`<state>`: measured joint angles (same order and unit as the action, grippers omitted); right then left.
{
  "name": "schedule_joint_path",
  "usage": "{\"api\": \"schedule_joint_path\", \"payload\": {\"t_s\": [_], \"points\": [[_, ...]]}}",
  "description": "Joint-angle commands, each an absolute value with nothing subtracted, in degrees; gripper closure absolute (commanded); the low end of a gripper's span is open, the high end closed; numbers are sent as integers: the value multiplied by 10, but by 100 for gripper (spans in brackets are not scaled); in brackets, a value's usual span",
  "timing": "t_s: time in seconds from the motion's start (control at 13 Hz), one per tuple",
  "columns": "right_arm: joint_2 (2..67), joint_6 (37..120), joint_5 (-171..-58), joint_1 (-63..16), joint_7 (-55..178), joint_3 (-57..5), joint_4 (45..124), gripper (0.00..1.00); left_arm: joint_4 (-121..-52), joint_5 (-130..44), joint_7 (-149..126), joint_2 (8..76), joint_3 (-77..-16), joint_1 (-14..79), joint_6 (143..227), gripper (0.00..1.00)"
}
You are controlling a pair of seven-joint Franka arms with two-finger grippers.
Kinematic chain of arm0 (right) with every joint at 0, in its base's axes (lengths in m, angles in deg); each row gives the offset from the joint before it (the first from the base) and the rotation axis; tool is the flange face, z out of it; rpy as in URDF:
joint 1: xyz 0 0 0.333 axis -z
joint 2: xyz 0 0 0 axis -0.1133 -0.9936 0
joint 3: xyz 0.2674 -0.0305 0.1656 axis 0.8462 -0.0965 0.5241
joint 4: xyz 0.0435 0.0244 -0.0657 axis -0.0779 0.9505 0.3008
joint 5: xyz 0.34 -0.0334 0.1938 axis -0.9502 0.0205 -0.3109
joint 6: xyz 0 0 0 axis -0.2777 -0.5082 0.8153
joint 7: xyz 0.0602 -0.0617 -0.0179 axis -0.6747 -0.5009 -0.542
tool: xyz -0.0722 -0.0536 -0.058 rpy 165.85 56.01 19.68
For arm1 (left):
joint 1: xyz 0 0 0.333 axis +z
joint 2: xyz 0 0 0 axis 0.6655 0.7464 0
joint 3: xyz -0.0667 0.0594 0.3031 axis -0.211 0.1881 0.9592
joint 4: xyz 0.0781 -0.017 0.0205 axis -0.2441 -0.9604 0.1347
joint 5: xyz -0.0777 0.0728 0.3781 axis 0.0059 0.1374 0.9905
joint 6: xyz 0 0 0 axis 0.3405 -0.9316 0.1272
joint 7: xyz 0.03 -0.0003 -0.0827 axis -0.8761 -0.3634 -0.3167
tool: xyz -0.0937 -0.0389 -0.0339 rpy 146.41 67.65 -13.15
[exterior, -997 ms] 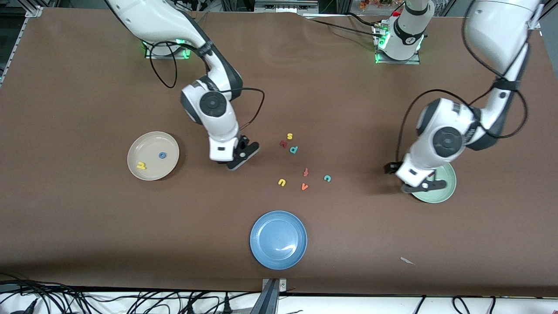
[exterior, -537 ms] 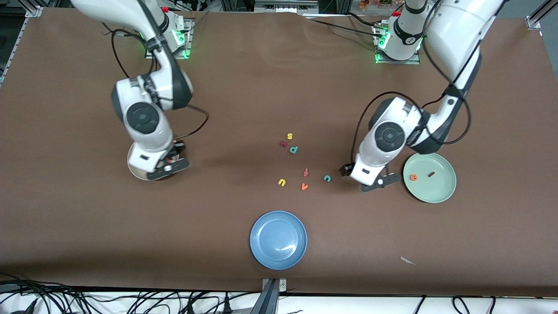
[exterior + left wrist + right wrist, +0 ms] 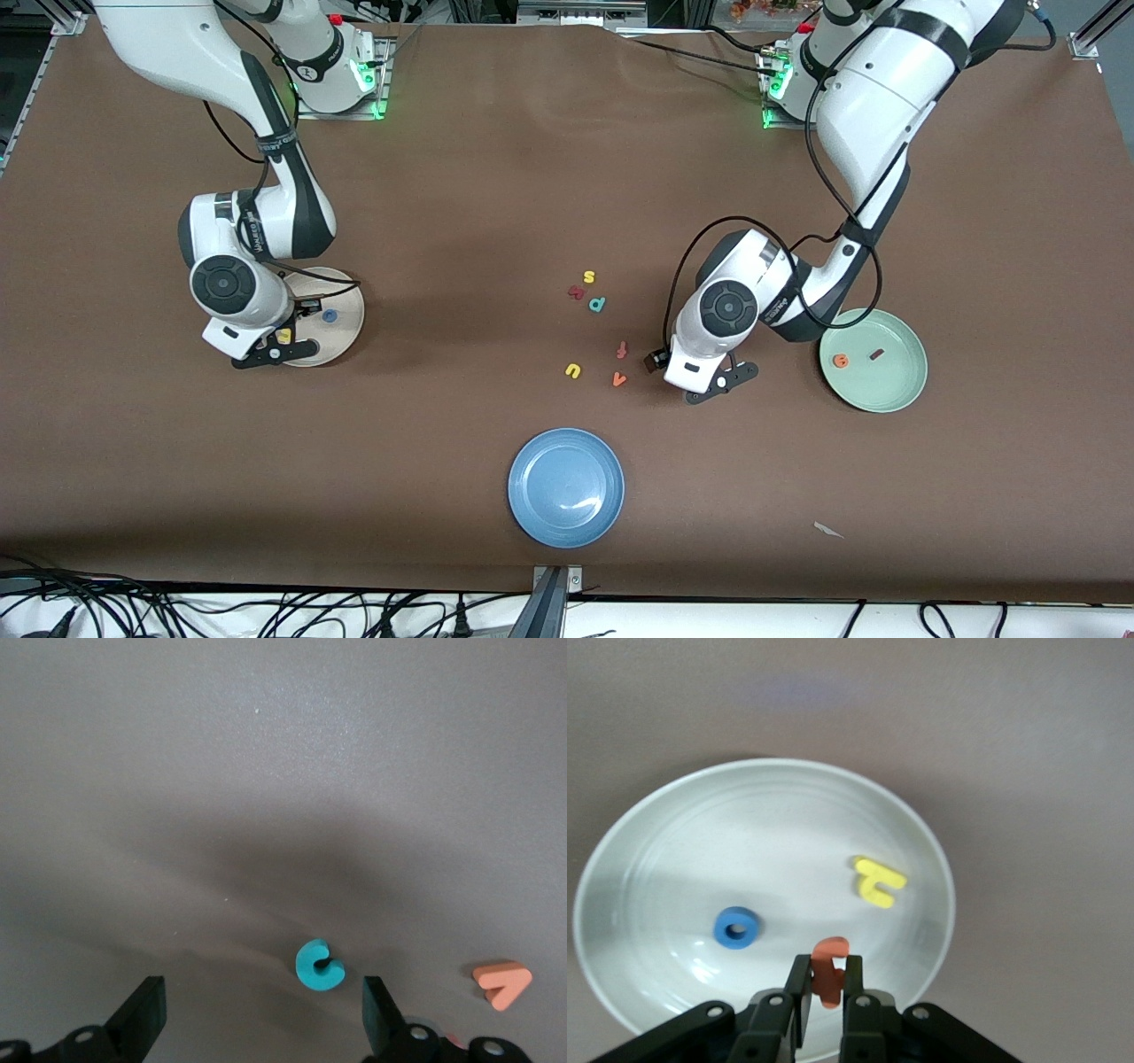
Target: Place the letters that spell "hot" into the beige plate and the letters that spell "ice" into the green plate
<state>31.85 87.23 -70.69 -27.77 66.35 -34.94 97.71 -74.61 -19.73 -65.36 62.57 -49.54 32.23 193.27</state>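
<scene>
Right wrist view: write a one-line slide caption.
Right gripper, shut on the orange t, hangs over the beige plate, where the blue o and yellow h lie.

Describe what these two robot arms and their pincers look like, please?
Both arms are glossy white with rounded shells, dark grey bands at the joints and a round dark cap on each wrist. Thin black cables loop loosely beside the forearms. Green lights glow at their bases. The left gripper and right gripper are black, each with two slim flat fingers on a black bracket pierced by small round holes.
</scene>
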Motion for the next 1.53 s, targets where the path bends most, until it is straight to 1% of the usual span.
{"api": "schedule_joint_path", "payload": {"t_s": [0.0,0.08,0.15,0.23,0.46,0.61,0.69,0.77,0.92,1.07,1.15,1.46], "points": [[327,873,-727,-276,665,-347,990,62,-723,-211,-651,639,-491,307,1924,10],[328,873,-730,-275,667,-347,988,25,-723,-210,-654,647,-491,305,1932,10],[330,873,-731,-276,668,-347,985,8,-723,-210,-657,647,-491,305,1939,11],[334,872,-732,-276,671,-347,981,1,-723,-211,-658,649,-491,305,1940,13],[368,866,-758,-276,671,-348,959,1,-722,-211,-658,655,-490,304,1941,17],[403,865,-772,-276,668,-354,949,1,-723,-211,-658,655,-490,304,1941,31],[419,853,-773,-275,668,-358,939,1,-723,-211,-659,657,-490,304,1941,32],[428,822,-773,-276,668,-359,916,0,-723,-212,-660,659,-490,304,1941,36],[432,754,-774,-275,669,-358,846,0,-723,-209,-677,662,-490,298,1941,40],[426,698,-774,-274,669,-357,783,0,-721,-209,-680,663,-490,298,1941,42],[425,681,-774,-274,669,-357,769,0,-716,-210,-680,664,-490,298,1941,44],[423,682,-773,-274,674,-357,766,0,-702,-209,-691,678,-488,298,1954,51]]}}
